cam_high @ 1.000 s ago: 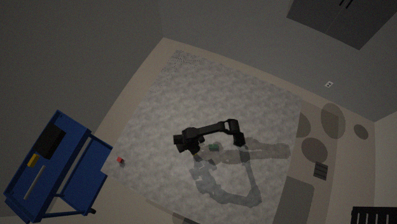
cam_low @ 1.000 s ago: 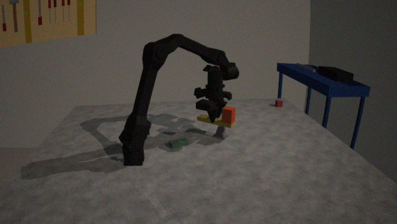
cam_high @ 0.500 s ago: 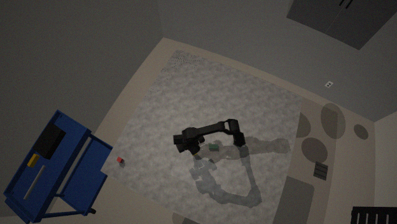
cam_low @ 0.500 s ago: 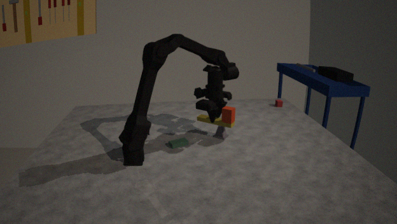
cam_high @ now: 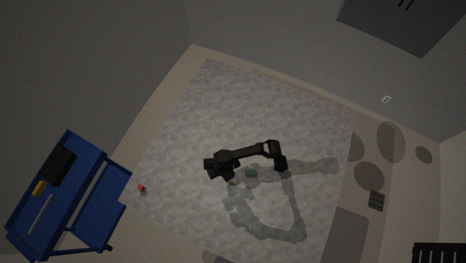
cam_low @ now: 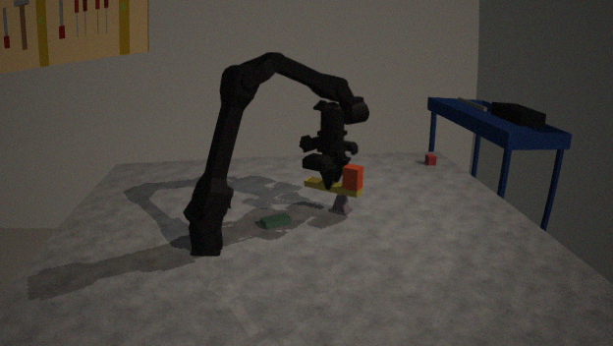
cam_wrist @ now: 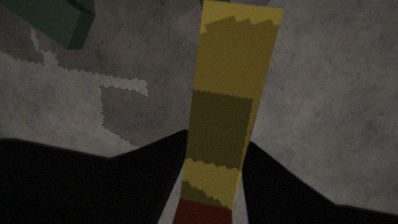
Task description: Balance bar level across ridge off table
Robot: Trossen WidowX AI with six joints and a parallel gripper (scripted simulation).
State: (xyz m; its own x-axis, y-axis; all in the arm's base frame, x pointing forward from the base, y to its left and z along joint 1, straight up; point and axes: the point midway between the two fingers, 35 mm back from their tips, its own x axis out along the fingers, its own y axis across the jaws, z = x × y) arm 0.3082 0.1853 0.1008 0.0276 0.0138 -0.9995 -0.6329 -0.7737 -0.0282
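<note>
The yellow bar (cam_low: pixel 314 183) (cam_wrist: pixel 227 55) has an orange-red block (cam_low: pixel 352 177) (cam_wrist: pixel 202 215) on one end. Only a sliver of the bar shows under the arm in the top view. My gripper (cam_low: pixel 329 186) (cam_wrist: pixel 216 142) points down and is shut on the bar, between its plain end and the block. The bar is clear of the table and looks roughly level. The small purple-grey ridge (cam_low: pixel 341 205) stands on the table just under the block's half of the bar. Whether bar and ridge touch, I cannot tell. Only a sliver of the ridge shows at the top edge of the wrist view.
A green block (cam_high: pixel 251 172) (cam_low: pixel 276 221) (cam_wrist: pixel 50 20) lies on the table (cam_high: pixel 224 101) (cam_low: pixel 393 275) between the arm's base and the ridge. A small red cube (cam_high: pixel 140 187) (cam_low: pixel 430 159) lies near the far table edge. A blue cart (cam_high: pixel 93 202) (cam_low: pixel 535 140) stands beyond that edge.
</note>
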